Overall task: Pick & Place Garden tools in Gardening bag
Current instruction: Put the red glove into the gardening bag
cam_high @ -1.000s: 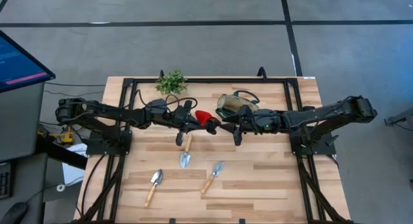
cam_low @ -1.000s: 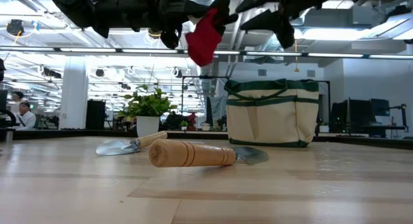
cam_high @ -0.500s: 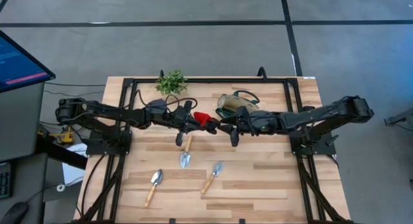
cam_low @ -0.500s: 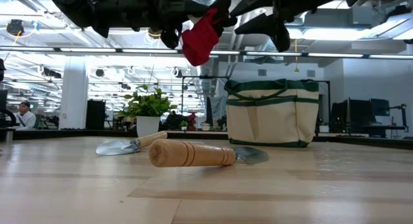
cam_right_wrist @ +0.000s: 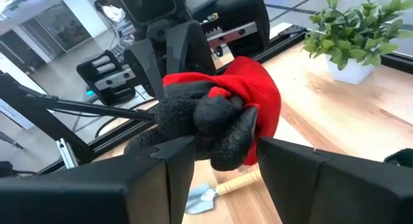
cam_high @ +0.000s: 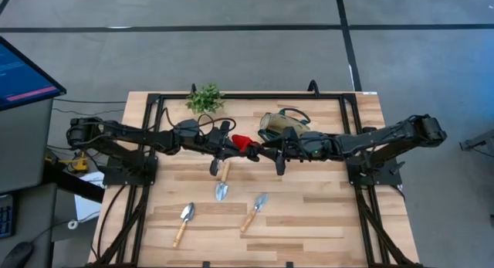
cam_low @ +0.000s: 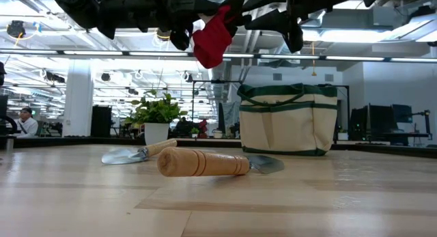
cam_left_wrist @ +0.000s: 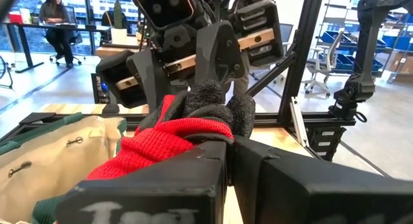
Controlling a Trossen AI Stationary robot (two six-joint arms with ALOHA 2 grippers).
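A red-and-black glove point(cam_high: 242, 140) hangs in the air above the table's middle, between my two grippers. My left gripper point(cam_high: 231, 147) is shut on it from the left. My right gripper point(cam_high: 268, 150) is open; its two fingers stand on either side of the glove's black end point(cam_right_wrist: 213, 130). Three trowels with silver heads and wooden handles lie flat on the table: one point(cam_high: 222, 181) just below the grippers, two point(cam_high: 184, 222) point(cam_high: 253, 212) nearer the front. The beige bag with green trim point(cam_high: 279, 125) stands upright behind the right gripper. My left gripper pinches the glove's red knit part point(cam_left_wrist: 193, 143) between its two fingers, coming level from the table's left. The glove is lifted clear of the table, and its black end points toward the right gripper. My right gripper: the black end fills the gap between its fingers point(cam_right_wrist: 174, 179); I cannot tell whether they touch it.
A small green potted plant point(cam_high: 204, 99) stands at the far edge, left of the bag. A black frame point(cam_high: 154, 106) runs around the table. The tabletop at the front right point(cam_high: 324, 214) is bare wood. People sit at desks in the room beyond.
My right gripper has gone a little toward the table's left, up to the glove, so that its fingers now straddle the black end. The glove in my left gripper is still held in the same place, clear of the table.
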